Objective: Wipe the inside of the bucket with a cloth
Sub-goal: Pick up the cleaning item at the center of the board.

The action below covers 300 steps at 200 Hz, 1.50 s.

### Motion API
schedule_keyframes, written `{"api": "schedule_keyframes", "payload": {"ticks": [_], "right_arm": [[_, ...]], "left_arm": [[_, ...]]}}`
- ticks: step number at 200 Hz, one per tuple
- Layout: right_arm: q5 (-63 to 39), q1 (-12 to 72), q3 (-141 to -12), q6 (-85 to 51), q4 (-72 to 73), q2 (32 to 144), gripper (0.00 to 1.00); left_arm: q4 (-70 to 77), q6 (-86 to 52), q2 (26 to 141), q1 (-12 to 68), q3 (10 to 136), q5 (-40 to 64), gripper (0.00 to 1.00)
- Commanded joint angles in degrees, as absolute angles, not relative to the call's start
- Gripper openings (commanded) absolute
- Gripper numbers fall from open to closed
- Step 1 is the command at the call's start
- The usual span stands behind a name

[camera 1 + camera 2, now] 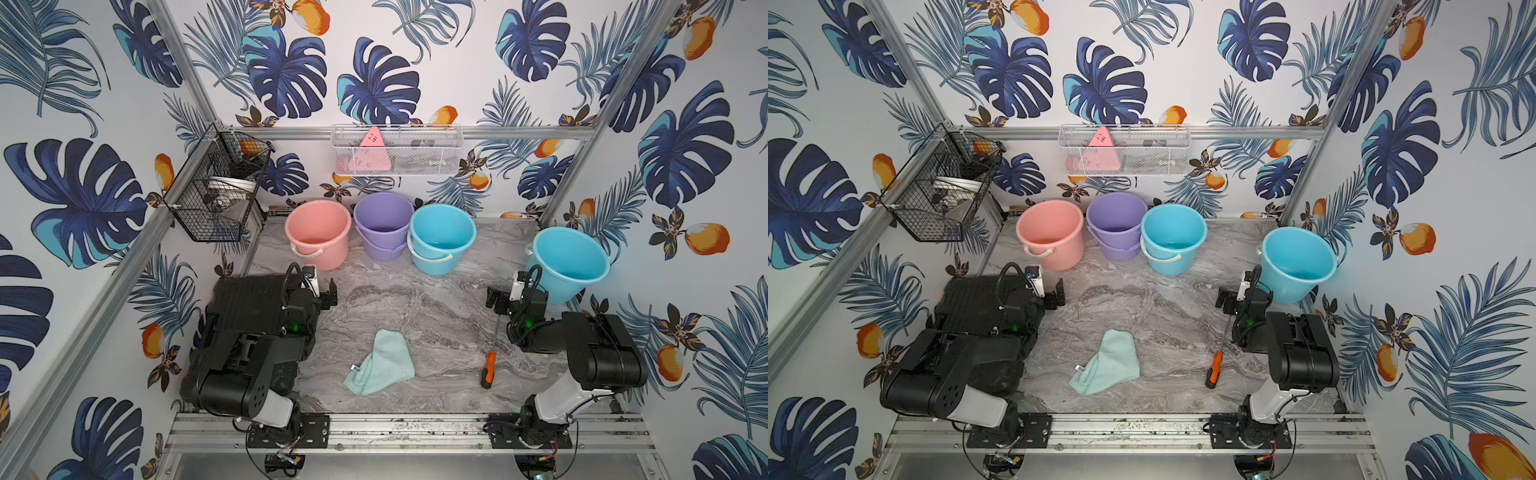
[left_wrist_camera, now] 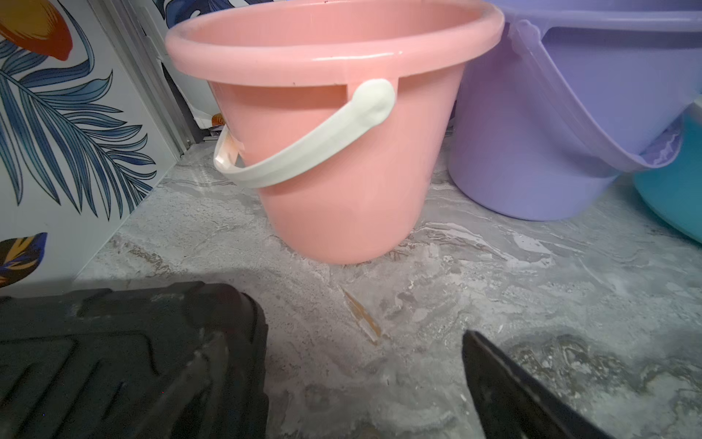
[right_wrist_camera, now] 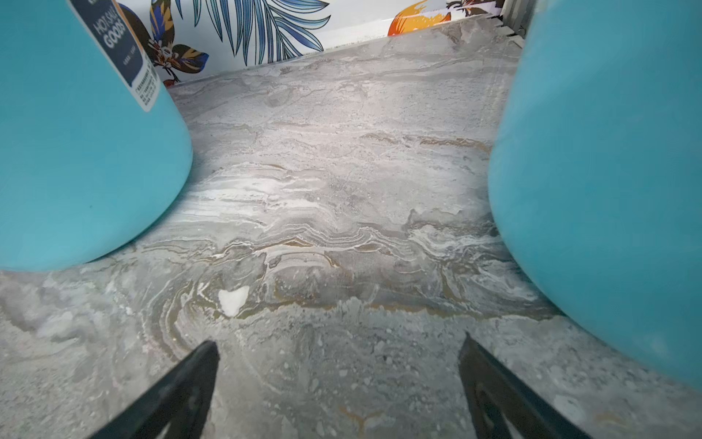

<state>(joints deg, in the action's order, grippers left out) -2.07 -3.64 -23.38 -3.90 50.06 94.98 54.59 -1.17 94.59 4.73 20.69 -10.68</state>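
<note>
Cloth (image 1: 380, 361) flat on table (image 1: 436, 299) in both top views, near side of both wide-open jaws, nearer left arm (image 1: 249, 332), long axis near-left to far-right. Left wrist: pink bucket (image 2: 334, 152) ahead. Right wrist: jaws empty, no cloth.

left arm (image 1: 249, 332): folded low, elbow back near its base | left gripper (image 1: 328, 296): aimed away from base, jaws spread wide, empty | right arm (image 1: 582, 353): folded low, wrist forward | right gripper (image 1: 495, 300): aimed away from base, jaws spread wide, empty; fingertips (image 3: 207, 351) well apart in right wrist view
</note>
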Motion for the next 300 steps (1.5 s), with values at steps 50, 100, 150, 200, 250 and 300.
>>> {"api": "schedule_keyframes", "payload": {"ticks": [50, 100, 150, 200, 250, 300], "right_arm": [[-1.63, -3.69, -23.73, -4.22, 54.29, 95.25, 1.0], [0.01, -3.69, -23.82, -4.87, 54.09, 95.2, 1.0], [6.45, -2.4, -22.94, -5.41, 54.5, 92.91, 1.0], [16.92, 2.89, -23.64, -6.85, 39.44, 79.83, 1.0], [17.94, 7.82, -29.04, -13.74, 13.11, 64.48, 0.99], [5.27, 10.37, -38.45, -24.69, -9.14, 62.31, 0.91]], "left_arm": [[58.95, 0.79, 94.83, 4.71, 21.15, -10.63, 0.99], [58.92, 0.7, 94.74, 4.66, 21.13, -10.49, 0.99], [59.16, 0.3, 93.23, 4.83, 20.4, -13.18, 0.99], [36.82, 1.58, 82.68, 9.32, 26.62, -24.14, 0.99], [8.14, -6.12, 71.57, 12.23, 36.74, -24.36, 0.99], [-11.38, -14.36, 66.97, 12.3, 45.79, -16.64, 0.99]]}}
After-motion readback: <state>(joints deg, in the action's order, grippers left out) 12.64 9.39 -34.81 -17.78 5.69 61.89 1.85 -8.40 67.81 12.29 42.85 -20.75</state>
